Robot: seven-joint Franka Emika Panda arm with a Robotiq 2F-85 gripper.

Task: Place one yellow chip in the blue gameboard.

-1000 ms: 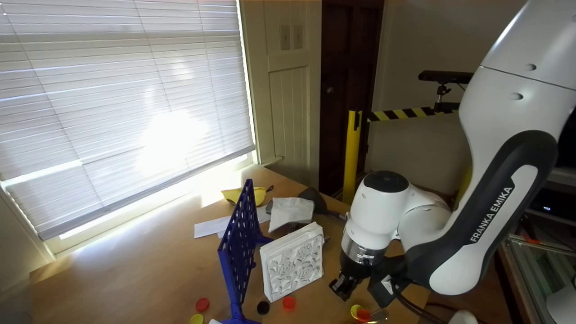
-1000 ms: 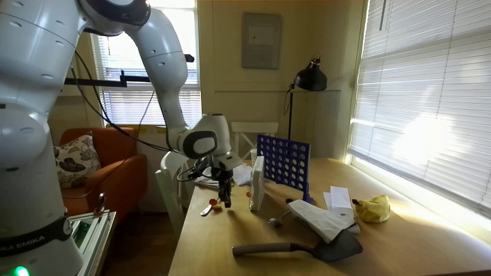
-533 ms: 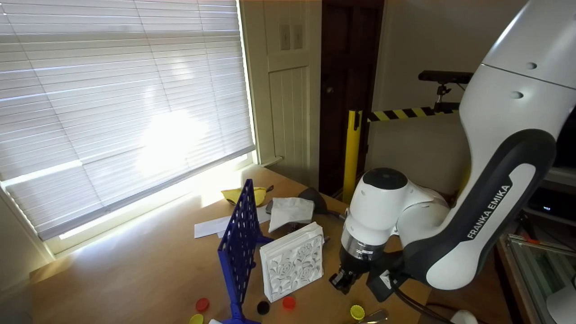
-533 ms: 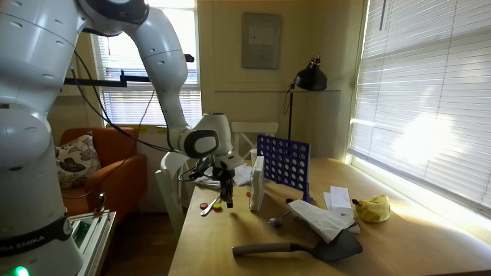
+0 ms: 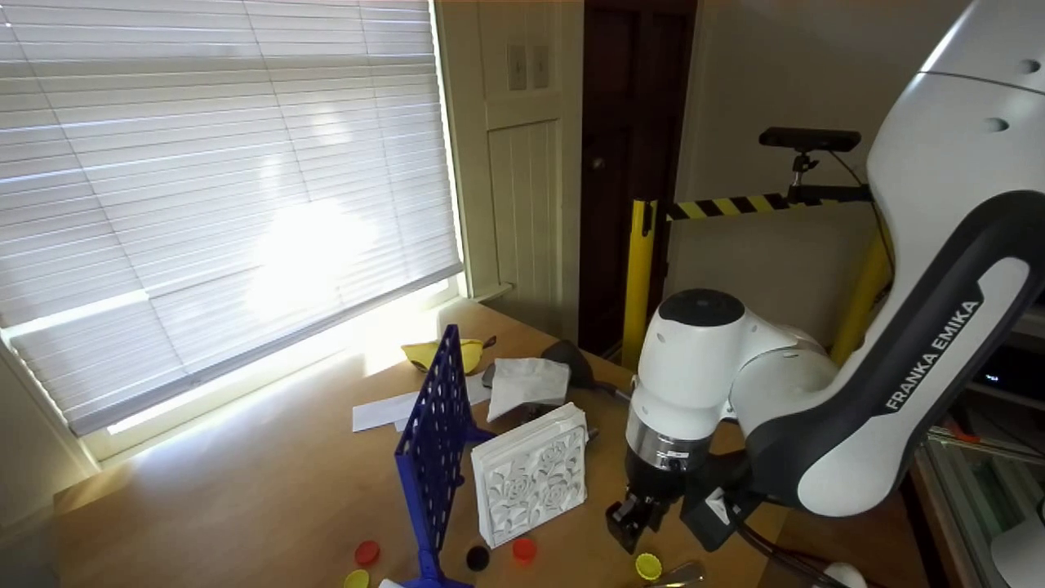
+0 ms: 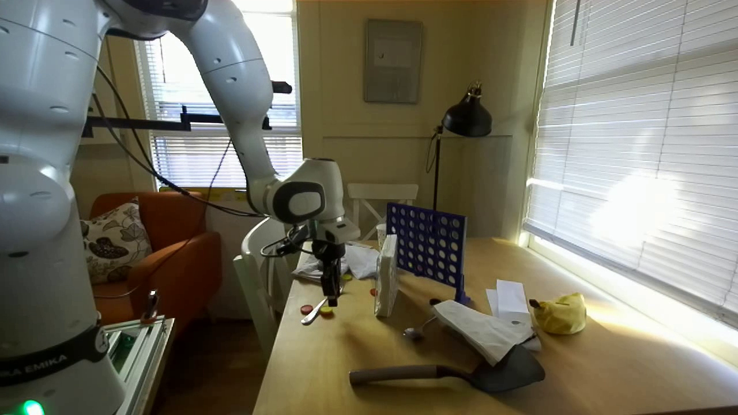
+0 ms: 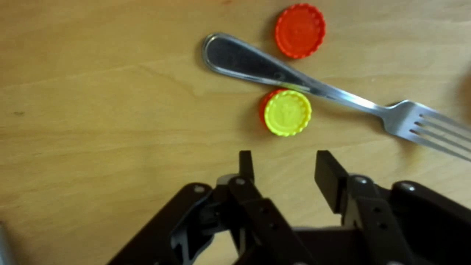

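Can barely see that red chip (image 7: 262,106) tbh, yellow chip (image 7: 288,113) covers most of it. White box (image 6: 386,276) blocks a corner of the blue gameboard (image 6: 426,243) in an exterior view. Fork (image 7: 331,92) runs off the wrist view.

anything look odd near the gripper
The fork looks out of place for a game: it lies between a lone red chip and a yellow chip stacked on another red chip. No spill or damage shows there.
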